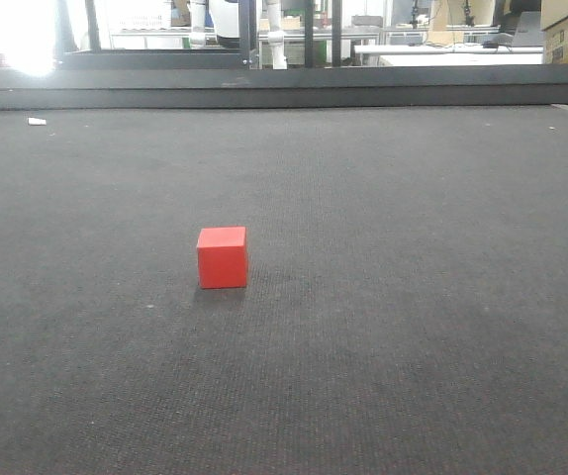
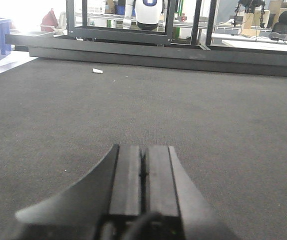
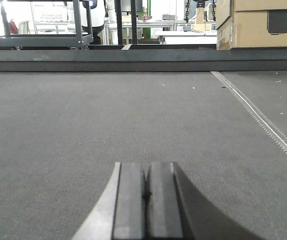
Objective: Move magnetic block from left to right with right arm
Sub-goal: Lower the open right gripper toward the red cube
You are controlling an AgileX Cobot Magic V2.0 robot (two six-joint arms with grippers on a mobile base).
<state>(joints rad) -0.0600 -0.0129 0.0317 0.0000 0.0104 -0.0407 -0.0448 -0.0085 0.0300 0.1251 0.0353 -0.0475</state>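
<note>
You had a wide table (image 1: pixel 413 376) in front of you, covered in a dark grey woven mat. A low black rail (image 1: pixel 284 89) ran along its far edge. A pale stitched strip (image 3: pixel 263 120) crossed the mat on the right side, running from the rail towards the near edge. Past the rail on the right, the right wrist view showed a brown cardboard box (image 3: pixel 248 22).

Your left gripper (image 2: pixel 143 160) sat low over the mat with its jaws pressed together, only a thin seam between them and nothing held. The mat ahead of it was bare but for a small white scrap near the rail. Your right gripper (image 3: pixel 146 175) was in the same posture, low and level, with the jaws closed flat against each other and empty. Neither wrist view showed the cube.

The magnetic block (image 1: pixel 223 258) stood square on the mat, a little left of the middle in the front view and well short of the rail. It was alone, with no gripper touching it. One red face was turned towards the front camera and a thin shadow lay at its base.

A small white scrap (image 1: pixel 37 121) lay far off to the left, close to the rail.
</note>
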